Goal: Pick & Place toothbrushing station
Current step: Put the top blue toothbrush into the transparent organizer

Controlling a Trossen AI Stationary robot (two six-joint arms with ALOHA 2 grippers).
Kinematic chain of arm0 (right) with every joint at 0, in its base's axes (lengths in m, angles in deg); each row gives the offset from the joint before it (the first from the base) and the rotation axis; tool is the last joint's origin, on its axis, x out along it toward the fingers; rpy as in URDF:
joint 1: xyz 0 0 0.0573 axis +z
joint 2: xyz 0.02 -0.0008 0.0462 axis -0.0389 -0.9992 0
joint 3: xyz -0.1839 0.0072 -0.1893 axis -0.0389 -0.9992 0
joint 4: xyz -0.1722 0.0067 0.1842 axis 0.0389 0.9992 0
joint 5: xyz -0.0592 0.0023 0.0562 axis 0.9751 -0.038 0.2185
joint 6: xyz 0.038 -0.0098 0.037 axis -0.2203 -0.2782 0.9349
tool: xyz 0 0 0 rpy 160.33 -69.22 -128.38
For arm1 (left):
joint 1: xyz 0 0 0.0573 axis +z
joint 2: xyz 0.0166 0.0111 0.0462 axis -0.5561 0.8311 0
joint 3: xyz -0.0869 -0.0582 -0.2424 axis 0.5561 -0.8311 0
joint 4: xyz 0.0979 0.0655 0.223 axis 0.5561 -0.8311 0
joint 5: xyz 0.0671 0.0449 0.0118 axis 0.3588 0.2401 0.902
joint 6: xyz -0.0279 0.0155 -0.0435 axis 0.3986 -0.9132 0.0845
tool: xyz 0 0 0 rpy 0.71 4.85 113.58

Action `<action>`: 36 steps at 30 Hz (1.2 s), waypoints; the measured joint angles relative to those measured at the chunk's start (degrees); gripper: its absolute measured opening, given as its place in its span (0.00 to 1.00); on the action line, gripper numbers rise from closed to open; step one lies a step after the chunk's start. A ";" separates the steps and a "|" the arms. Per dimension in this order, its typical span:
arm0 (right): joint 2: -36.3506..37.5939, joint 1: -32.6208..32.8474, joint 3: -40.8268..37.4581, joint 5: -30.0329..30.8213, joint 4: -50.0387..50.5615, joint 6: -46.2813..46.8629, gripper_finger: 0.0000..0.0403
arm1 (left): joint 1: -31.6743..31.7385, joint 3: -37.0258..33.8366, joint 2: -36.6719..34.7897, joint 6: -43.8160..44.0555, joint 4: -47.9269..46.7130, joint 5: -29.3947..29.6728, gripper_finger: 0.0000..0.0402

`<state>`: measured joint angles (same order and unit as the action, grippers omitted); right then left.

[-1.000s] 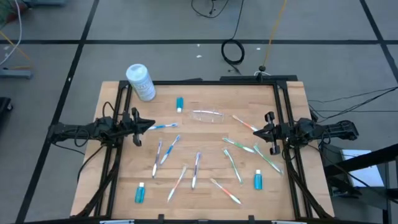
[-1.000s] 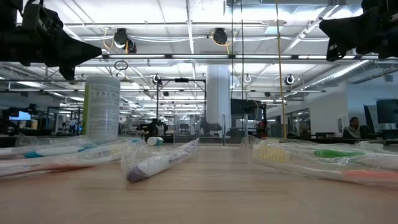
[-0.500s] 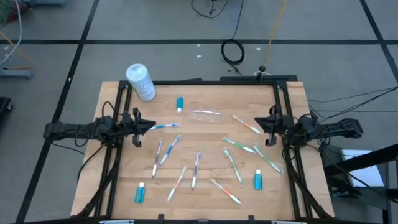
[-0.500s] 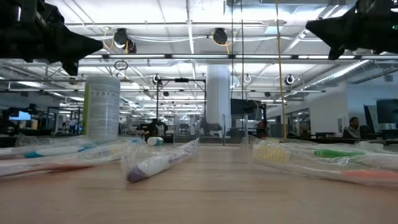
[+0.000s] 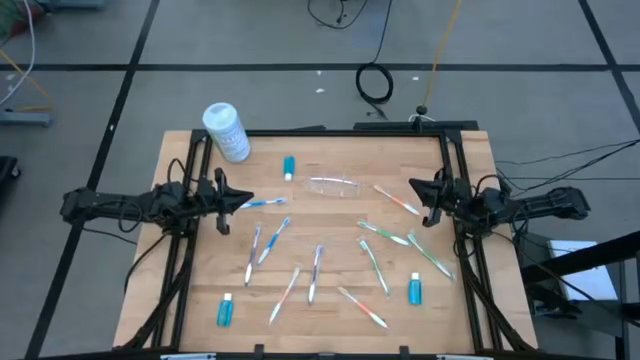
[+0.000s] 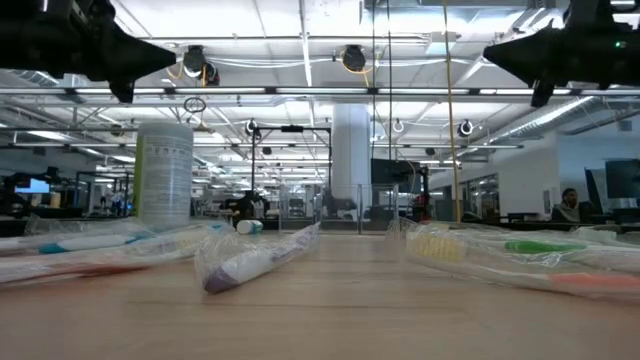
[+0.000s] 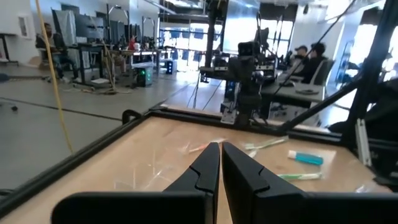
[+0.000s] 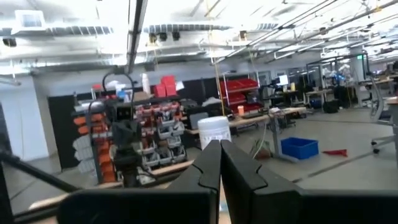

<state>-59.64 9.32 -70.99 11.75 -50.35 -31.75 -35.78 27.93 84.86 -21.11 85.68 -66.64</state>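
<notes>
table (image 5: 330, 270) — pale wood, matt | toothbrushing station (image 5: 333, 186) — clear glossy plastic

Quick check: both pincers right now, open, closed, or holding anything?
Left pincer: closed, holding nothing, raised at the table's left edge.
Right pincer: closed, holding nothing, raised at the table's right edge.

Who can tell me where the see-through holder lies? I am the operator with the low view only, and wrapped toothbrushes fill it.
Observer: In the high view the toothbrushing station appears to lie on its side between the two arms, near a small blue tube.
Operator: Is either hand holding anything?
Observer: No. The wrist views show the left hand and the right hand both shut on nothing.
Operator: What lies closest to the left hand?
Observer: A blue toothbrush, just off its fingertips in the high view.
</notes>
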 joint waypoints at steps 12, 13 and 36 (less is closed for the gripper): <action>-7.86 0.00 5.38 -0.13 4.34 -1.46 0.01 | 0.04 5.86 6.98 -1.56 -4.24 3.56 0.05; -8.55 0.00 5.62 -0.15 4.50 -1.47 0.01 | 0.04 6.44 7.53 -1.54 -4.79 4.09 0.05; -27.80 -1.24 18.24 -4.66 10.42 -3.13 0.01 | 0.04 17.92 19.45 1.47 -18.98 6.12 0.05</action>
<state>-87.44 8.08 -52.75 7.10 -39.92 -34.87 -35.74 45.86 104.31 -19.64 66.70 -60.52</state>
